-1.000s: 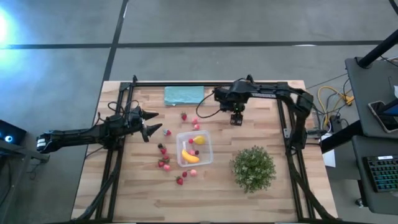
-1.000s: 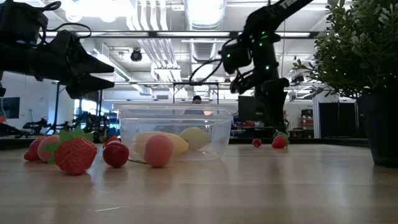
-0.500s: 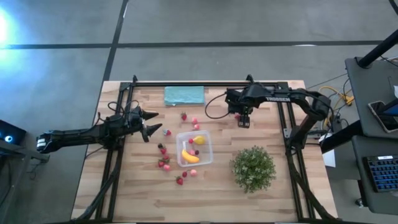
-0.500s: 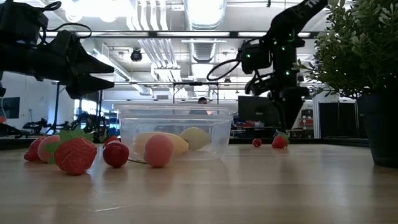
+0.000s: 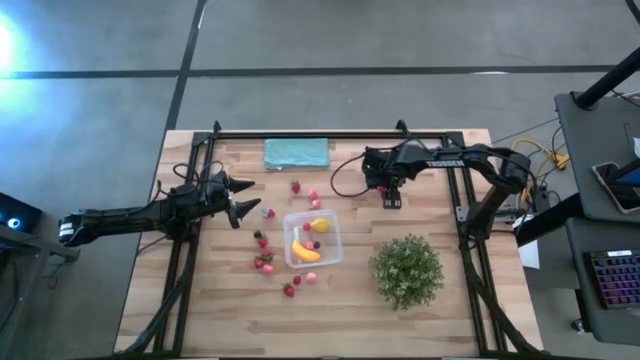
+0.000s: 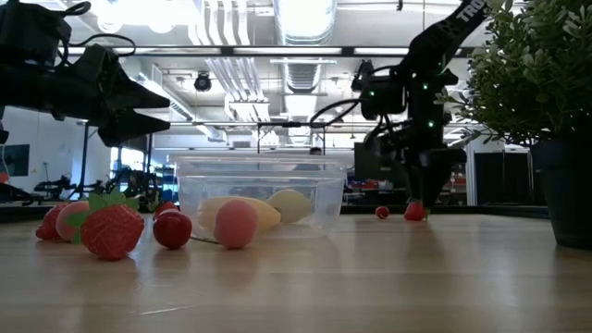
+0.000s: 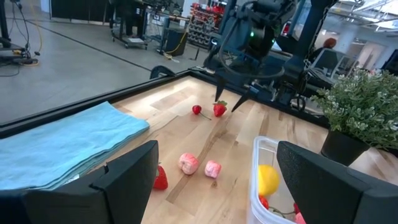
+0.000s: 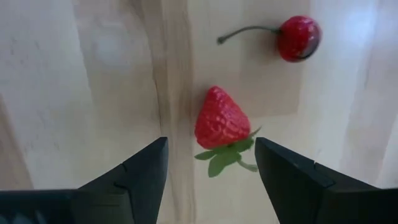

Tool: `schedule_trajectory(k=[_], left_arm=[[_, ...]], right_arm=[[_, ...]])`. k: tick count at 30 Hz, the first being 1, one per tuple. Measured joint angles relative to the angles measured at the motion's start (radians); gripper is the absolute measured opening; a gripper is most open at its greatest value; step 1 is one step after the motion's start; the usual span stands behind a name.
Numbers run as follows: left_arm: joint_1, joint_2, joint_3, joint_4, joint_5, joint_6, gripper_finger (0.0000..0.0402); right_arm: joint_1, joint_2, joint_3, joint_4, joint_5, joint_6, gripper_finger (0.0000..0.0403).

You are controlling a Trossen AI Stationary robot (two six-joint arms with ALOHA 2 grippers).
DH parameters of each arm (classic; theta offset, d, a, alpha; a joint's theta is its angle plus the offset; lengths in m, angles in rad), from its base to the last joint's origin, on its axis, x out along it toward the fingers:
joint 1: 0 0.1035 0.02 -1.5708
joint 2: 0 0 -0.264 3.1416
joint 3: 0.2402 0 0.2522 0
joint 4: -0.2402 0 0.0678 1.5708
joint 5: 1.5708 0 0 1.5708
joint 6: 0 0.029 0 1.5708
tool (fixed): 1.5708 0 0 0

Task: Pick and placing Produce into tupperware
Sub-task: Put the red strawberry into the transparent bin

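While we look from above, our right gripper (image 5: pixel 391 201) hangs at two o'clock of the tupperware (image 5: pixel 312 238). Through its wrist view, jaws stand wide over a strawberry (image 8: pixel 221 121), probably light and slippery; we'd pinch its flanks. Our left gripper (image 5: pixel 240 198) waits, wide open.

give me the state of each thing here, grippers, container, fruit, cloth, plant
left gripper: open, empty, hovering left of the tupperware
right gripper: open, empty, above a strawberry
tupperware: no lid, upright, holding a banana, a lemon and small red fruit
cherry: loose on the table beside the strawberry
other berries: scattered on the table left of the tupperware
cloth: flat at the back edge
plant: upright
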Motion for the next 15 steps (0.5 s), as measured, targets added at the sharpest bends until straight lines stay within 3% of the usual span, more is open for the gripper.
schedule_trajectory(k=[15], left_arm=[[0.000,0.001,0.000,0.000,0.000,0.000,0.0314]], right_arm=[[0.000,0.031,-0.016,0.110,0.000,0.041,0.0232]])
